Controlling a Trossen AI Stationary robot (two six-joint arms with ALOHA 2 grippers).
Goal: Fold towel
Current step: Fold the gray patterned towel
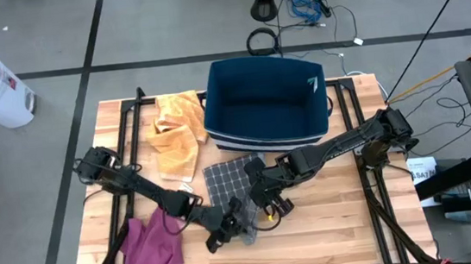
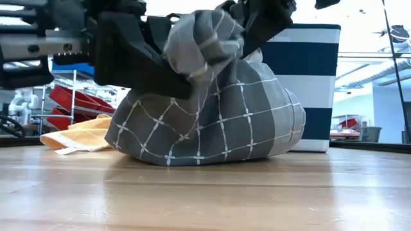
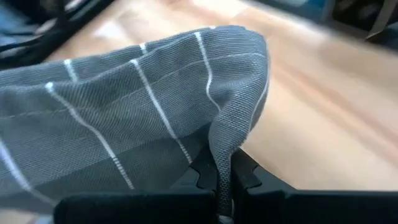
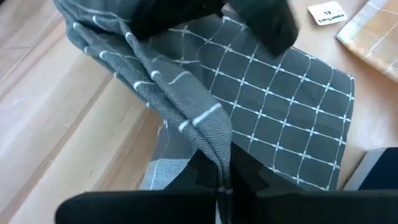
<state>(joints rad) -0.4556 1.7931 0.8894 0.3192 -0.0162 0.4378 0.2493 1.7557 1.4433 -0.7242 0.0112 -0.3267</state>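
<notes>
A grey towel with white checks lies at the table's middle, its far part flat on the wood. Its near part is gathered up and raised, shown in the low view as a bunched mound whose lower edge rests on the table. My left gripper comes from the left and is shut on the towel's near end. My right gripper comes from the right and is shut on the towel just beside it. My left gripper pinches a folded edge of the towel between its two fingers, slanting down from the table's left. The cloth drapes away from the fingers over a raised hump. How many layers it has, I cannot tell. My right gripper pinches a gathered edge of the towel between its two fingers, from above and slanting down. A ridge of cloth runs up from the fingers, while the flat checked part lies on the table beyond.
A blue bin with white stripes stands right behind the towel. An orange towel lies at the far left and a magenta cloth at the near left. A white tag lies by the orange towel. Bare wood shows at the near right.
</notes>
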